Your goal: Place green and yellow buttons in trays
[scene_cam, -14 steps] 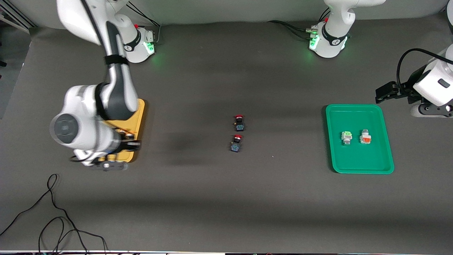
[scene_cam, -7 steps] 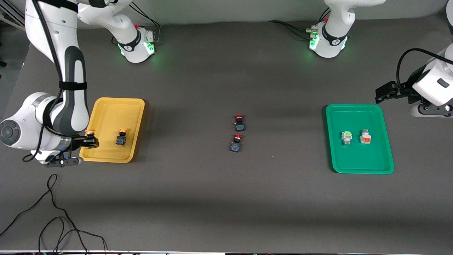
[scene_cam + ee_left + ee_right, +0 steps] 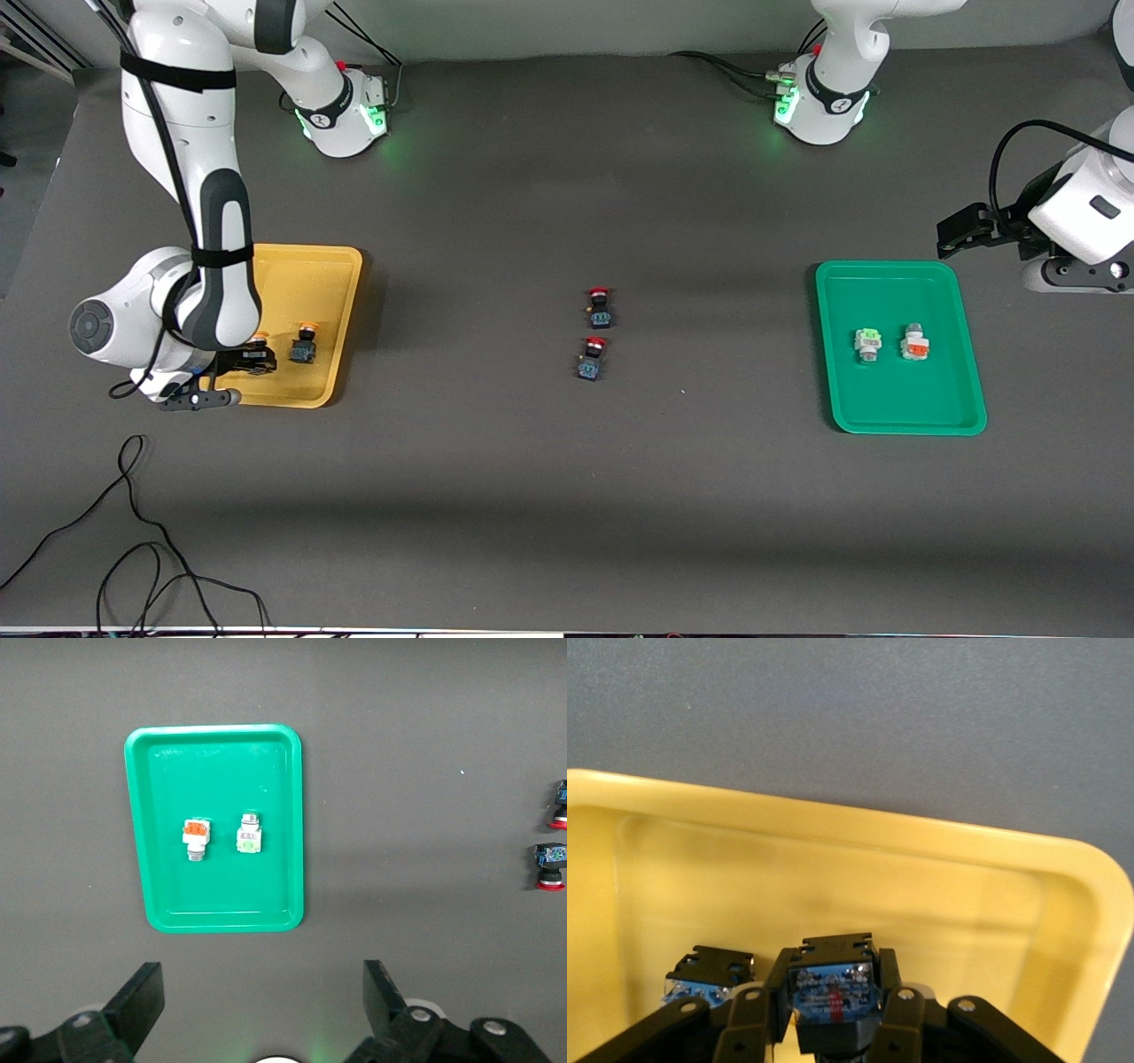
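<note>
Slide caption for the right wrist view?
Right claw shut on yellow-capped button over yellow tray, second button beside it.

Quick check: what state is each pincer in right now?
Left pincer: open, empty, beside the green tray.
Right pincer: shut on a yellow button, over the yellow tray.

A shallow yellow plastic tray [image 3: 332,266] lies at the right arm's end of the dark table [image 3: 567,496]. The right gripper [image 3: 251,361] is low over it, clamping a black-bodied yellow-capped button [image 3: 258,347], just beside a second yellow-capped button [image 3: 304,345] in the tray. Two red-capped black switches [image 3: 595,346] sit mid-table. A green plastic tray [image 3: 895,416] holds a white green-topped button [image 3: 867,344] and a white orange-marked switch [image 3: 914,343]. The left gripper [image 3: 961,232] waits past that tray's corner.
</note>
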Controlling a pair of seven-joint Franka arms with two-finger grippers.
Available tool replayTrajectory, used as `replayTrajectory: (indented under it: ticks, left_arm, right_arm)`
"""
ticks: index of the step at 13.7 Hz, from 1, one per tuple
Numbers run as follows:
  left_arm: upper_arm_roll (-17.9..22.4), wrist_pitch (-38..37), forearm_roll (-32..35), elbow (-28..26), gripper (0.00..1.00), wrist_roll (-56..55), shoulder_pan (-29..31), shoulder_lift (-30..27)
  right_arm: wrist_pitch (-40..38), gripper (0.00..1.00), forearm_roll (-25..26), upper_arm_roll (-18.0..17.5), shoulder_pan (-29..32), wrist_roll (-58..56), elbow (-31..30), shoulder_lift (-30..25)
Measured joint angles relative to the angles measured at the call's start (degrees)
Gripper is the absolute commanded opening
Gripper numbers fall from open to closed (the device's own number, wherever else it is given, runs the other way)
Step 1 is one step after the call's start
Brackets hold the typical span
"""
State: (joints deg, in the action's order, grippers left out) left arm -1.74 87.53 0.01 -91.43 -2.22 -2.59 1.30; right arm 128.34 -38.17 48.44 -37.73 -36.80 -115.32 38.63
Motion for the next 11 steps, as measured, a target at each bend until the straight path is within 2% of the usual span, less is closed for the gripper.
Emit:
replayTrajectory:
  ticks: [3, 5, 8, 11]
  left_arm:
    - [0.00, 0.00, 0.00, 0.47, 1.00, 0.00, -0.01, 0.00]
    - [0.01, 0.00, 0.00, 0.49, 1.00, 0.00, -0.01, 0.02]
    - [0.11, 0.00, 0.00, 0.49, 1.00, 0.00, 0.00, 0.06]
    - [0.13, 0.00, 0.00, 0.52, 1.00, 0.00, -0.01, 0.06]
  right_arm:
    - [-0.68, 1.00, -0.05, 0.39, -0.66, -0.01, 0.85, -0.86]
    - [-3.70, 1.00, 0.91, 2.69, -2.07, -0.03, 2.29, -3.15]
    - [-17.50, 1.00, 4.85, 10.89, -6.29, 0.86, 9.27, -7.62]
    - [-36.21, 1.00, 6.09, 19.23, -8.15, 3.45, 22.09, -9.79]
